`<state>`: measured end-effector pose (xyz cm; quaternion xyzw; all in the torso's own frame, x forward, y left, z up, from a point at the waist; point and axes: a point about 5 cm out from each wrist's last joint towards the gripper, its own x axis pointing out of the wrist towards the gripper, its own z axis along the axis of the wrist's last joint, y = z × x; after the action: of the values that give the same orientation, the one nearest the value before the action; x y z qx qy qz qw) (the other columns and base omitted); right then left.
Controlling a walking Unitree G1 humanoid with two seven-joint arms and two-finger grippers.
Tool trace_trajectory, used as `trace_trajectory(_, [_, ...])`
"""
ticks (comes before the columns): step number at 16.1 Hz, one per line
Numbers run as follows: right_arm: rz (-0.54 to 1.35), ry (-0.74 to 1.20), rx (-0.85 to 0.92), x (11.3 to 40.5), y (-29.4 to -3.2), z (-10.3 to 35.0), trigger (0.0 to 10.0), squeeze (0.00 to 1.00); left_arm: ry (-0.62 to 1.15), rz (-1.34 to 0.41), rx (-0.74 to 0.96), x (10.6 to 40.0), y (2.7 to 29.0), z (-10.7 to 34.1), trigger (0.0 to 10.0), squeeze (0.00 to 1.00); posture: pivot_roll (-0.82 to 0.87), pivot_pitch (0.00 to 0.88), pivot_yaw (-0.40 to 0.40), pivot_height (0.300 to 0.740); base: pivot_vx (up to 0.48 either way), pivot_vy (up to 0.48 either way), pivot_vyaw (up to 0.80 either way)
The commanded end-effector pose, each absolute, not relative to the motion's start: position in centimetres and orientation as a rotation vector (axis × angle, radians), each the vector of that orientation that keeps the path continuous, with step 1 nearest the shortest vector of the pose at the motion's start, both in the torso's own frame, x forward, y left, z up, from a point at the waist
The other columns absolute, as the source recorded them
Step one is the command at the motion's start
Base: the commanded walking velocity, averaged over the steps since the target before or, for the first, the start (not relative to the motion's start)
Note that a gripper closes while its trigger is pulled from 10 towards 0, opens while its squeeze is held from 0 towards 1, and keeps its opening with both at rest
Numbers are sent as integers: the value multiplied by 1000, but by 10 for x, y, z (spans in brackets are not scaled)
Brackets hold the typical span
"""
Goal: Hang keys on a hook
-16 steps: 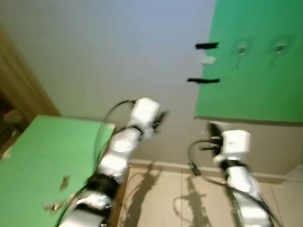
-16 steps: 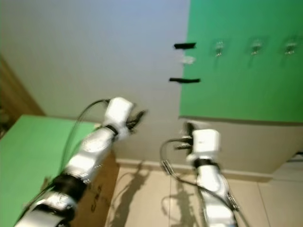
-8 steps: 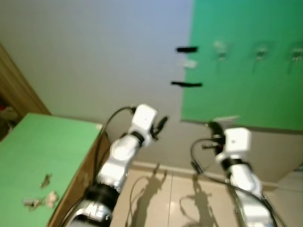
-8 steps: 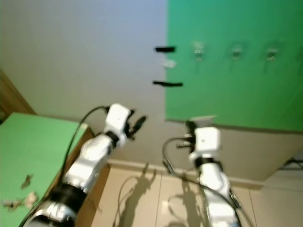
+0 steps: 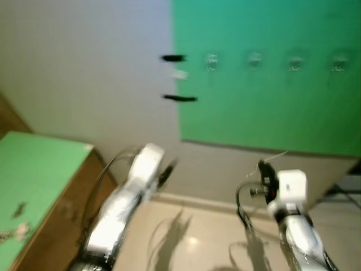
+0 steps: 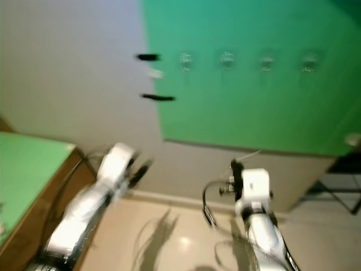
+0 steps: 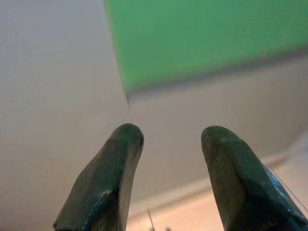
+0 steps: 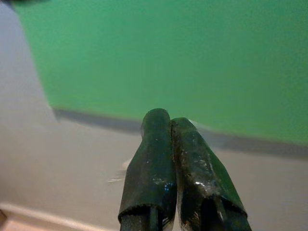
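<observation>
Blurred keys (image 5: 17, 230) lay on the green-topped table (image 5: 39, 164) at far left, the left gripper (image 7: 166, 139) hung with fingers spread and empty before the wall, and the right gripper (image 8: 166, 120), pressed closed, pointed toward the green panel (image 5: 265, 90) carrying four hooks (image 5: 212, 61).

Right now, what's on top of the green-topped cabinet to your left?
Small items lie on the green-topped cabinet near its right edge: one dark piece and a pale cluster. Blur hides whether they are the keys.
</observation>
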<state>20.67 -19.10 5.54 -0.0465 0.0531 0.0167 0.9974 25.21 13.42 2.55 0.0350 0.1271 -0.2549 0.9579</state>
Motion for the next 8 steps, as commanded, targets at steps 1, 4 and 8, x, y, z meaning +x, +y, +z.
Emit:
trace_trajectory(1, [47, 118, -88, 204, -192, 57, 0, 0, 171, -575, 32, 250, 122, 37, 10000, 0, -209, 0, 6, 740, 0, 0, 0])
trace_trajectory(4, [124, 172, -126, 205, -201, 51, 0, 0, 151, -544, -27, 247, 97, 32, 10000, 0, -183, 0, -52, 740, 0, 0, 0])
trace_trajectory(8, [73, 141, -114, 225, -212, 58, 0, 0, 81, -568, 25, 251, 102, 49, 10000, 0, -175, 0, -34, 740, 89, 0, 319])
